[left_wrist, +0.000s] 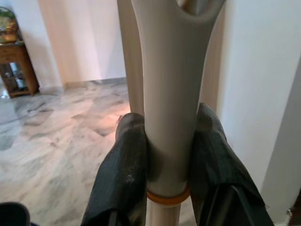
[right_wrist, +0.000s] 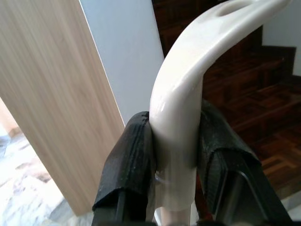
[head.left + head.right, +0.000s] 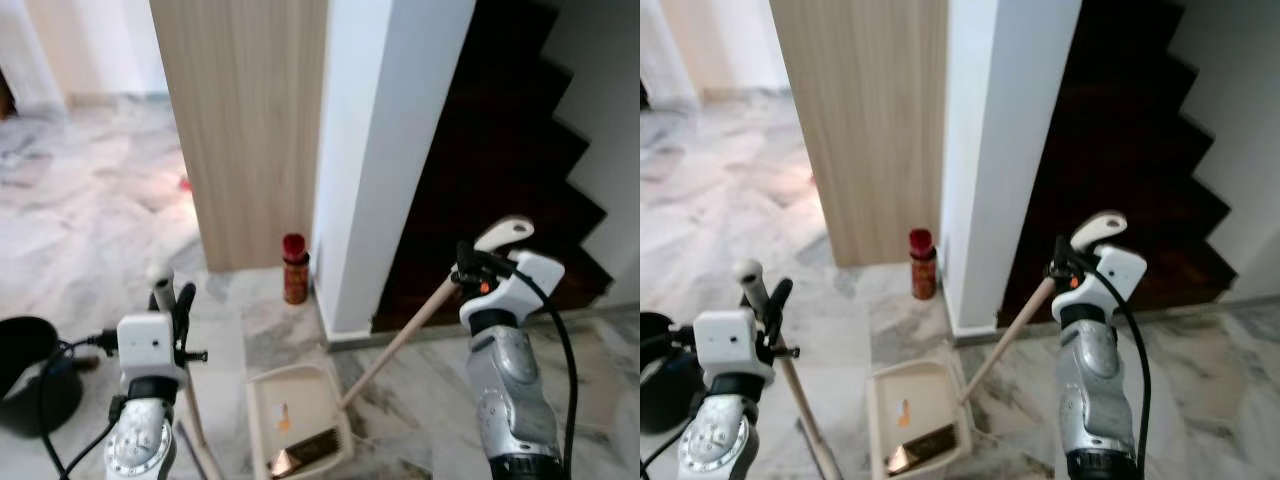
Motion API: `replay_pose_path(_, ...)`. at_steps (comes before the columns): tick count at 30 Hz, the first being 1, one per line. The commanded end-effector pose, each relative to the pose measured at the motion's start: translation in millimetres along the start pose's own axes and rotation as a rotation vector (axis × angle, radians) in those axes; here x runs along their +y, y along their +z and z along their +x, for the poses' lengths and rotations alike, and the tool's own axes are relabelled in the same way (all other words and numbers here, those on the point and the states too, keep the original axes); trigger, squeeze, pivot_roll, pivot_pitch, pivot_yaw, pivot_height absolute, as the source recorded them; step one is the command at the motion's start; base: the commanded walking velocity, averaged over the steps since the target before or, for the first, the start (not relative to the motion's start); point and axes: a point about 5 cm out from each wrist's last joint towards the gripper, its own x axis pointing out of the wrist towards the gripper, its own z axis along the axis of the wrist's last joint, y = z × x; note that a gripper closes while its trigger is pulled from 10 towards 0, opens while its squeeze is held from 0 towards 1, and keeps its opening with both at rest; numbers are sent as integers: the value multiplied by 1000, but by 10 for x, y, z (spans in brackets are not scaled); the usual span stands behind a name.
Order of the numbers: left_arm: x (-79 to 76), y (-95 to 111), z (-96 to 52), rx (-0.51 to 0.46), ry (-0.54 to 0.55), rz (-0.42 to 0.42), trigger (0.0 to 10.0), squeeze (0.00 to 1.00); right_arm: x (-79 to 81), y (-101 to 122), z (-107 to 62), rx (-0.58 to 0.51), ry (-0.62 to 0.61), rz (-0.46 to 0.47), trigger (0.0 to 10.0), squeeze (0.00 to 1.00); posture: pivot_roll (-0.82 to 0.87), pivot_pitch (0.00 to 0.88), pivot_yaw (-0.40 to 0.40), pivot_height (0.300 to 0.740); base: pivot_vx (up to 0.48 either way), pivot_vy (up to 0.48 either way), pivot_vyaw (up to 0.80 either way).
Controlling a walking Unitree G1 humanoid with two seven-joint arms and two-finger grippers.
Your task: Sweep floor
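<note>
My left gripper is shut on the pale top of a long pole. That pole slants down and runs out of view at the bottom. My right gripper is shut on the curved white grip of a second wooden pole. This one slopes down to the right edge of a cream dustpan on the marble floor between my arms. Inside the pan lie a shiny brown wrapper and a small orange scrap. The left pole must carry the broom head.
A red-capped bottle stands on the floor against the wooden panel, beside the white pillar. Dark wooden stairs rise behind my right arm. A black bin sits at the far left. Open marble floor stretches left.
</note>
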Motion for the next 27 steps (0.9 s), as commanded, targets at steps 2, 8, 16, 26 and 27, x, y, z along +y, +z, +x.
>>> replay_pose_path(2,-55,105,37,-51,-16,-11,10000,0,1,175,41,-71,6,3,10000,0,-3,0,-43,740,0,304,0)
replay_pose_path(8,-59,109,32,-52,-19,-12,10000,0,14,173,27,-72,12,8,10000,0,1,0,-43,740,0,304,0)
replay_pose_path(16,-58,113,30,-48,-19,-13,10000,0,44,174,30,-69,18,14,10000,0,0,0,-43,740,0,311,0)
replay_pose_path(26,-58,100,19,-39,-15,-14,10000,0,40,168,7,-64,15,12,10000,0,-5,20,-39,740,0,310,0)
replay_pose_path(27,-59,101,19,-38,-15,-13,10000,0,43,168,4,-63,15,15,10000,0,-5,25,-38,740,0,311,0)
